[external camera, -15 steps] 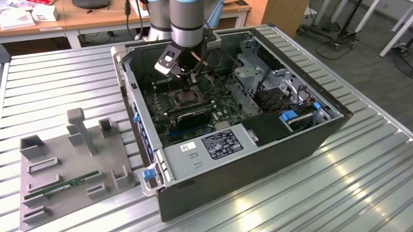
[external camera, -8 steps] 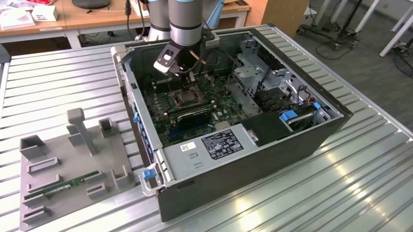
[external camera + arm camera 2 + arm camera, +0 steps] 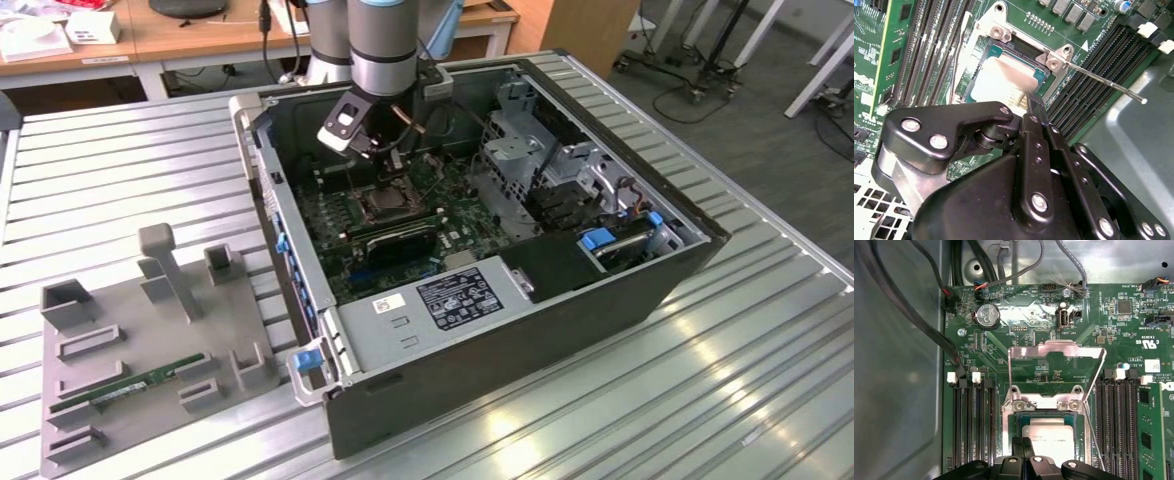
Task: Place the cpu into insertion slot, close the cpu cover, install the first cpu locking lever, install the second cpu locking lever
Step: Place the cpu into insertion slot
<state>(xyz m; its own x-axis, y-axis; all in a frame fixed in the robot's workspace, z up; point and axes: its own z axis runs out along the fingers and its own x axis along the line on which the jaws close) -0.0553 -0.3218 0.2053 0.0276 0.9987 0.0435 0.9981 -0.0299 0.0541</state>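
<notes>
cpu [image 3: 1046, 437] flush in socket [image 3: 1054, 416], cpu cover [image 3: 1054, 346] open, tool [image 3: 1022, 445] above

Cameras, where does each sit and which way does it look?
Exterior view: off the arm, high, looking down into the computer case; arm shows.
First wrist view: on the wrist, facing the cpu cover; the gripper shows.
Second wrist view: on the wrist, facing the cpu past the gripper.
Both wrist views share cpu and gripper.
</notes>
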